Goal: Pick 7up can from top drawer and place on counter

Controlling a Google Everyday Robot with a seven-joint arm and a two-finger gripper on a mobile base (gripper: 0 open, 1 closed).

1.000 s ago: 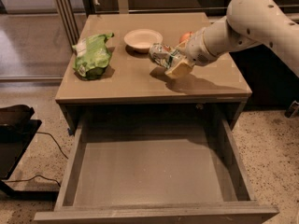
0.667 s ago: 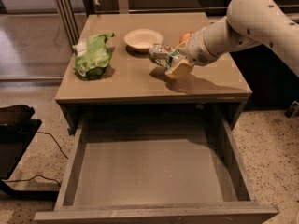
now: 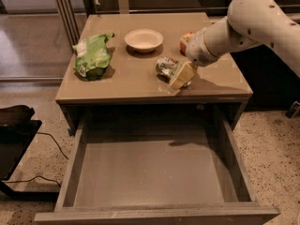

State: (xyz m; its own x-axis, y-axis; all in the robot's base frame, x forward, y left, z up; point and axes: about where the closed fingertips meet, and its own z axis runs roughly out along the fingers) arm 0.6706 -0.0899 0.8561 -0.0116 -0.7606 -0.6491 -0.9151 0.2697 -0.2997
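The 7up can [image 3: 165, 67], silvery-white and green, lies on the counter [image 3: 126, 81], right of centre and near its front edge. My gripper [image 3: 180, 75] reaches in from the right on a white arm. Its tan fingers [image 3: 183, 74] are open at the can's right side. The can touches the counter top. The top drawer [image 3: 150, 172] is pulled fully out below the counter, and its flat bottom is bare.
A crinkled green chip bag [image 3: 93, 55] lies at the counter's left. A white bowl [image 3: 144, 39] stands at the back centre. An orange-red object [image 3: 186, 38] is partly hidden behind my arm. A black stand [image 3: 14, 125] is on the floor at left.
My gripper has opened and let go of the can, which now lies on the counter. The bag, bowl and drawer have not moved.
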